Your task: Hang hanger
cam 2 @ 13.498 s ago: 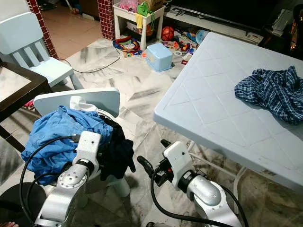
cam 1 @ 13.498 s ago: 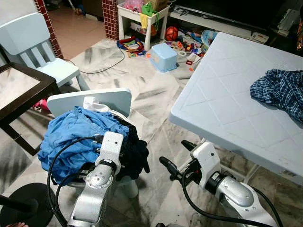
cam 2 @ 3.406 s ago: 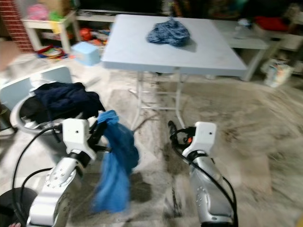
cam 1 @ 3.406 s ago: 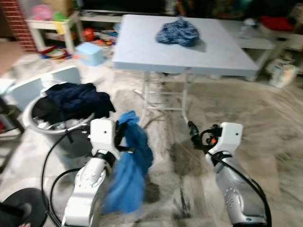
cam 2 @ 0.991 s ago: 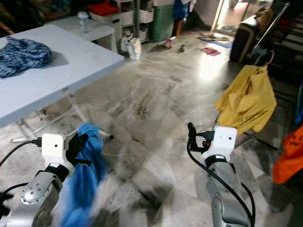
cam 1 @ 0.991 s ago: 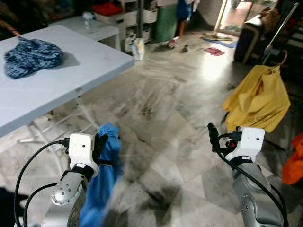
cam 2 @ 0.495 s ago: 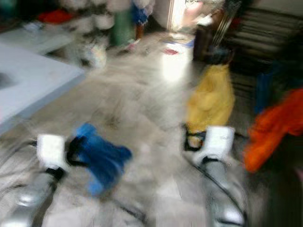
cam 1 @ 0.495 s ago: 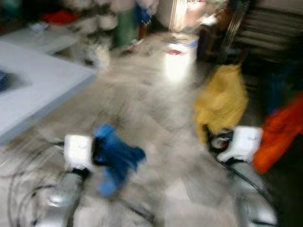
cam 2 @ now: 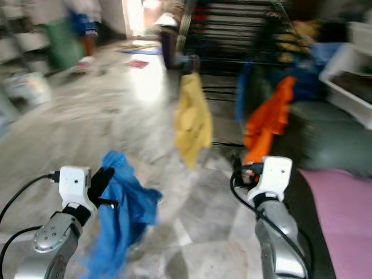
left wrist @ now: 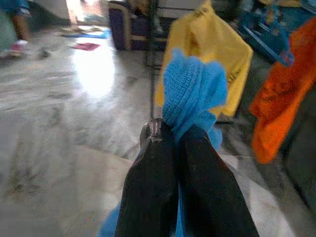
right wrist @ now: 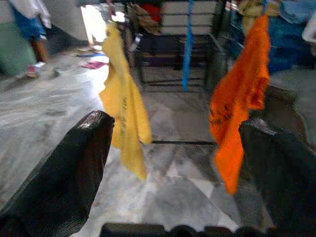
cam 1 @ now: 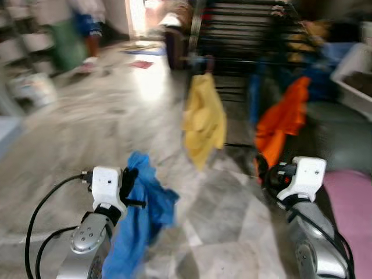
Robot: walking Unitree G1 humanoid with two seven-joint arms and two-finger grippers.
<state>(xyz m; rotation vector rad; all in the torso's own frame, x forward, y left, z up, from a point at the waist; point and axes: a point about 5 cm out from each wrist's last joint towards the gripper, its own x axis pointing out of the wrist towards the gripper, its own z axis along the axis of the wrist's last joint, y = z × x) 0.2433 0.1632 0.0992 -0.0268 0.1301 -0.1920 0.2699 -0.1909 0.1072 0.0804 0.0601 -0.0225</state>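
Glossy grey marble-pattern tiled floor (cam 1: 116, 116), bright glare patch far centre. Small red mat (cam 1: 142, 64) and flat blue mat (cam 1: 145, 51) lying on floor far, near doorway. Pink rug (cam 1: 351, 203) on sofa near right. Blurred white bag (cam 1: 26, 87) standing on floor far left.

soft ribbed blue cloth (left wrist: 195, 89), glossy black claw fingers (left wrist: 153, 187), polished veined marble floor (cam 1: 87, 116)

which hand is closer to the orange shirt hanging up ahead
Right. The right hand is open and empty, just below and in front of the orange shirt. The left hand is far off to the shirt's left, shut on the blue garment.
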